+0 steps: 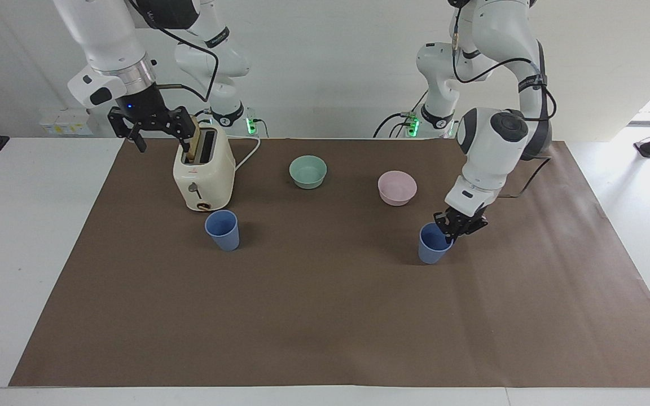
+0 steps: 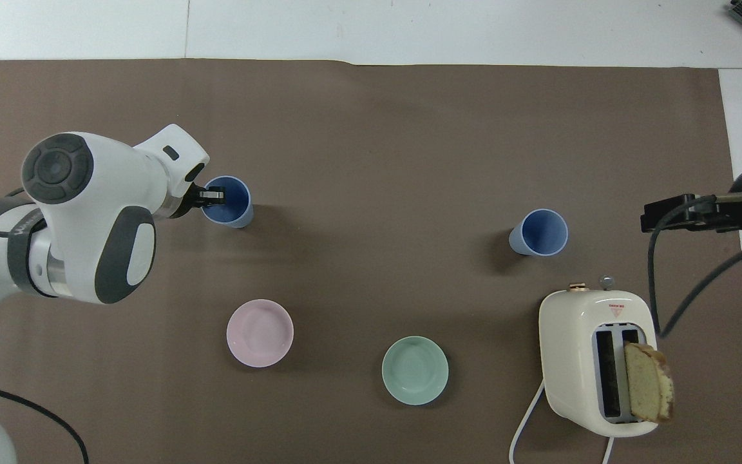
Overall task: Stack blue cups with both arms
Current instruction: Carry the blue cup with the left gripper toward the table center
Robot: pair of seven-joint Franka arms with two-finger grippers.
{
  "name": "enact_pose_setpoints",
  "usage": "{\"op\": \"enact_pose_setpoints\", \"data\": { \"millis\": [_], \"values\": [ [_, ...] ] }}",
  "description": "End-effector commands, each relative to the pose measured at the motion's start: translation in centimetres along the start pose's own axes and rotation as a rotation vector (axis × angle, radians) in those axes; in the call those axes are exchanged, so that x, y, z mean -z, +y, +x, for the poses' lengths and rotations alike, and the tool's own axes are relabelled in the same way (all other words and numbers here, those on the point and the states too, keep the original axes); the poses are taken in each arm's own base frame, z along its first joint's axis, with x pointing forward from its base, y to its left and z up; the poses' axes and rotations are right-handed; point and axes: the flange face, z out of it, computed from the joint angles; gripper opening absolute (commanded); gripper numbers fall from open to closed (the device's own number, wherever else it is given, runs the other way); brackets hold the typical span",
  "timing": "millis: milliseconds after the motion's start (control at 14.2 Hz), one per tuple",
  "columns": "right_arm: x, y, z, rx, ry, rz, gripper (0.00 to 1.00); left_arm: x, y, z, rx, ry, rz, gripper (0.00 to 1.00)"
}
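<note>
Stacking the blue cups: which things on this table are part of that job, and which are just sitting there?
Part of the job:
- held blue cup, rim pinched by the shut left gripper
- free blue cup, in front of the toaster
- right gripper, open, waiting beside the toaster

Just sitting there:
- toaster with bread slice
- green bowl
- pink bowl

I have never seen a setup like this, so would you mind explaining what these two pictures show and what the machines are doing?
These are two white robot arms at a table covered with a brown mat. One picture looks at the robots from across the table; the other looks down from above their own end.

On the mat stand a toaster with a bread slice in it, a green bowl, a pink bowl and two blue cups.

The left gripper is shut on the rim of one blue cup, toward the left arm's end. The other blue cup stands free beside the toaster. The right gripper waits open in the air beside the toaster.
</note>
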Motion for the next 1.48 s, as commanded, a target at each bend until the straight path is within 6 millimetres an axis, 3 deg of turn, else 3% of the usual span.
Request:
{"op": "enact_pose_setpoints", "data": {
  "millis": [0,141,352,493,633,774,844,915,1056,1267,1407],
  "values": [
    [-0.1,0.2,-0.3,-0.02,0.009,0.014,1.0,-0.7,3.5,-0.5,0.024,0.002,-0.052,0.0],
    [-0.1,0.2,-0.3,-0.025,0.009,0.014,1.0,-0.5,6.9,-1.6,0.088,-0.003,-0.068,0.0],
    [-0.3,0.2,-0.4,-0.02,0.005,0.013,1.0,-0.3,10.2,-2.9,0.119,0.001,-0.083,0.0],
    [-1.4,0.3,-0.7,-0.02,-0.012,0.013,1.0,0.0,11.4,-3.3,0.127,0.015,-0.094,0.0],
    [-1.6,1.1,-0.3,-0.04,0.015,0.016,1.0,-1.5,13.4,-4.2,0.116,0.007,-0.094,0.0],
    [-2.1,0.9,-0.1,-0.035,0.017,0.016,1.0,-2.1,14.1,-4.2,0.127,0.021,-0.102,0.0],
    [-2.7,0.7,0.1,-0.033,0.008,0.016,1.0,-2.1,14.2,-4.3,0.126,0.017,-0.099,0.11],
    [-3.4,0.7,0.2,-0.03,-0.004,0.017,1.0,-2.2,14.2,-4.4,0.125,0.01,-0.098,0.37],
    [-4.1,0.0,1.0,-0.025,0.026,0.021,1.0,-2.0,14.1,-4.2,0.113,0.016,-0.098,1.0],
    [-6.5,-0.1,1.3,-0.026,0.009,0.023,1.0,-1.0,13.4,-3.8,0.114,0.018,-0.09,1.0],
    [-8.5,-0.3,1.8,-0.015,0.005,0.026,1.0,1.9,11.8,-3.4,0.122,0.007,-0.081,1.0]
  ]
}}
